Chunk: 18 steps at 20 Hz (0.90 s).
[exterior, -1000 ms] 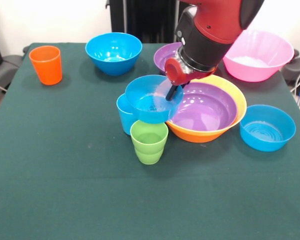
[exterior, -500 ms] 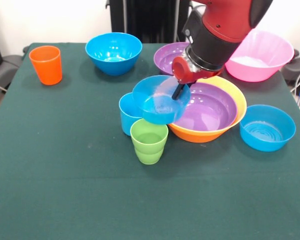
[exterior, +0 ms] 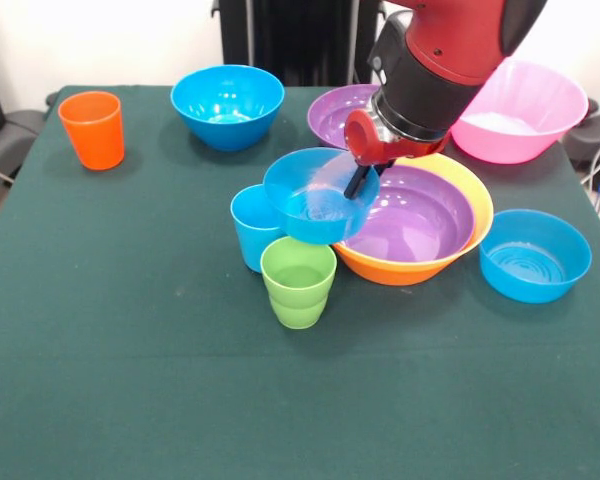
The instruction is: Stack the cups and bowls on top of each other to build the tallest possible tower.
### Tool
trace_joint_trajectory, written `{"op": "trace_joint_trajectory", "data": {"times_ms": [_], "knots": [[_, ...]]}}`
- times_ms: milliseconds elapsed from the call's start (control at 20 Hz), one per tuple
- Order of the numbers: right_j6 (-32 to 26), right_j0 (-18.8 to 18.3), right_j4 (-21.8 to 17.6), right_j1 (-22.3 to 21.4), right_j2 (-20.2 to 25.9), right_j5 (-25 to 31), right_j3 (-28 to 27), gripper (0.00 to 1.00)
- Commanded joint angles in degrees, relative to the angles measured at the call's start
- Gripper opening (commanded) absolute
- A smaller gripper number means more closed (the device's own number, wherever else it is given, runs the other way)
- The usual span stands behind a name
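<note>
A dark green cloth-covered surface carries a large orange-yellow plastic bowl with a wide purple bowl nested inside it. The red and black arm's end effector pinches the rim of a small glossy blue bowl, holding it lifted between that nest and the light blue plastic cup. The green ridged cup stands just in front, the orange cup well apart.

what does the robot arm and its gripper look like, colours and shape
The arm is thick and rounded, with a glossy red shell over a black cylindrical wrist section. Below the wrist sits a round red disc-shaped part, and from it thin black fingers stick out, forming the gripper. No cables or markings show on the arm.
</note>
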Motion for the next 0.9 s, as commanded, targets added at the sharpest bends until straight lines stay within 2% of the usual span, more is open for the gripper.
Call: {"op": "trace_joint_trajectory", "data": {"times_ms": [50, 600, 900], "knots": [[6.91, 0.24, -1.47, 1.52, 4.37, -0.19, 2.72, 0.00], [6.62, 0.29, -1.75, 1.34, 3.83, 1.21, 2.80, 0.00], [5.07, -0.89, -1.36, 0.80, 5.23, 0.53, 3.74, 0.00]]}}
